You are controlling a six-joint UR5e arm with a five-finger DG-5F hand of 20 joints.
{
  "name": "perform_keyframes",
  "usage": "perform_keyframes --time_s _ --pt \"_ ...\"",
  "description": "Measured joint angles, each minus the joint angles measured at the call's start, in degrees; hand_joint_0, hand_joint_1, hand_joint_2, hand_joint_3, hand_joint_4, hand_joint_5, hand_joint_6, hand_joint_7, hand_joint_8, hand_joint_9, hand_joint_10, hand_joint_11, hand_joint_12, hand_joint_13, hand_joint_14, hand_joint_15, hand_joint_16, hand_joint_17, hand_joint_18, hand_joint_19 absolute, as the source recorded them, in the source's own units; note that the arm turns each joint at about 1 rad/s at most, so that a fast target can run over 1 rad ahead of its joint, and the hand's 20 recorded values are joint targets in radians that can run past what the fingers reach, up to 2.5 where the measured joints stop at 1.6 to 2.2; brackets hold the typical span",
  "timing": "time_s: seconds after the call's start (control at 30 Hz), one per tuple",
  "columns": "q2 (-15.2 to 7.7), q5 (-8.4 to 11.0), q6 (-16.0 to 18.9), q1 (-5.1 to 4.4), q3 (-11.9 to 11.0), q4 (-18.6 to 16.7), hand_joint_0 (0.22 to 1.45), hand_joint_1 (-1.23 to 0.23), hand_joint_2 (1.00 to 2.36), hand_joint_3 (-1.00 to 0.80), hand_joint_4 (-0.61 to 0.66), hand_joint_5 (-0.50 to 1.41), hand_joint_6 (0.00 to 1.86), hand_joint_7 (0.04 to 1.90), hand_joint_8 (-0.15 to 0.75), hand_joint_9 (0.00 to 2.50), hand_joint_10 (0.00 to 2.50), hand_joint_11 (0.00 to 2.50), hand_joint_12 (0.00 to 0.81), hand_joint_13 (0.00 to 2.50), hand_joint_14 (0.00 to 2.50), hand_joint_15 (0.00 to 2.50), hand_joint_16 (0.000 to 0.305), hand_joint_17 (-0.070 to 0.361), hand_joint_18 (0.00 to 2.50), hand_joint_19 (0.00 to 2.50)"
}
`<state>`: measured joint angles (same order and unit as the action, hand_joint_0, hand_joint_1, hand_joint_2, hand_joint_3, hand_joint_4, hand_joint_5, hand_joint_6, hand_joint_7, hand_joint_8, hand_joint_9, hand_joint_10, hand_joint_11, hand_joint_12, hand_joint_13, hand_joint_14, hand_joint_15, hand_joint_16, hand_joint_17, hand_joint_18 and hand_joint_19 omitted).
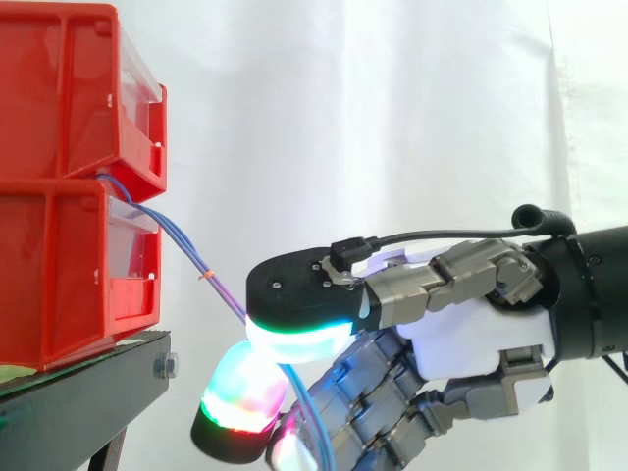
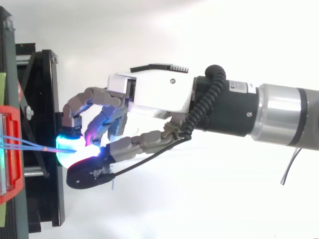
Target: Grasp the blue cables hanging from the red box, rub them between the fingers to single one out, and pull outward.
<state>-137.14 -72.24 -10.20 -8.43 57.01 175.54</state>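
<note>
Thin blue cables (image 1: 182, 240) come out between the two stacked red boxes (image 1: 69, 186) at the left and slope down to the right. In the side view my hand (image 1: 461, 324) sits to the right of the boxes. Its thumb and glowing fingertips (image 1: 294, 339) are curled together and pinch the cables, which hang on downward below the pinch. From above, the cables (image 2: 30, 145) run straight from the red box (image 2: 12, 149) to my hand (image 2: 149, 97), whose cyan fingertips (image 2: 67, 144) close on them.
The red boxes stand on a black stand (image 1: 88, 383) with a bolt at its corner. A white curtain (image 1: 392, 118) hangs behind. The arm (image 2: 279, 117) comes in from the right.
</note>
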Motion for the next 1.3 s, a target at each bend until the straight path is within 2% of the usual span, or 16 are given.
perform_keyframes --time_s 0.27,0.4,0.53,0.73,0.87,1.03,1.13,1.3 --pt "2.28 -0.17 -0.18 0.30 -0.11 4.34 0.62 -0.77 1.01 -0.29 0.21 -0.19 0.89 0.92 0.341 0.84 0.01 0.65 0.407 0.82 0.02 0.51 0.057 0.129 0.89 0.64" --pt "3.63 -0.19 -0.41 0.49 -0.10 5.98 0.61 -0.81 1.01 -0.37 0.24 -0.19 0.88 0.93 0.340 0.84 0.01 0.66 0.407 0.82 0.02 0.52 0.057 0.129 0.90 0.64" --pt "4.92 -0.15 -0.76 0.58 -0.10 6.78 0.58 -0.81 1.00 -0.47 0.26 -0.19 0.85 0.91 0.344 0.84 0.01 0.66 0.413 0.82 0.02 0.52 0.059 0.132 0.89 0.65" --pt "5.39 -0.03 -0.96 0.52 -0.11 6.90 0.54 -0.78 1.00 -0.50 0.26 -0.17 0.78 0.90 0.351 0.84 0.02 0.65 0.421 0.82 0.02 0.52 0.060 0.136 0.89 0.65" --pt "5.24 0.13 -0.86 0.45 -0.08 6.01 0.54 -0.77 1.00 -0.50 0.28 -0.16 0.73 0.95 0.349 0.84 0.01 0.66 0.424 0.82 0.02 0.52 0.061 0.137 0.89 0.66" --pt "4.60 1.32 0.11 0.24 -0.01 2.63 0.53 -0.75 1.00 -0.50 0.29 -0.15 0.66 1.03 0.350 0.84 0.01 0.65 0.428 0.82 0.02 0.52 0.061 0.138 0.89 0.66" --pt "3.55 2.37 0.80 0.06 0.18 -0.23 0.53 -0.75 1.00 -0.50 0.29 -0.14 0.64 1.05 0.353 0.84 0.01 0.65 0.429 0.82 0.02 0.52 0.061 0.138 0.89 0.66" --pt "1.66 2.95 3.09 -0.04 0.16 -3.28 0.53 -0.74 1.00 -0.49 0.28 -0.14 0.63 1.09 0.353 0.85 0.01 0.64 0.426 0.81 0.02 0.52 0.061 0.137 0.89 0.66"
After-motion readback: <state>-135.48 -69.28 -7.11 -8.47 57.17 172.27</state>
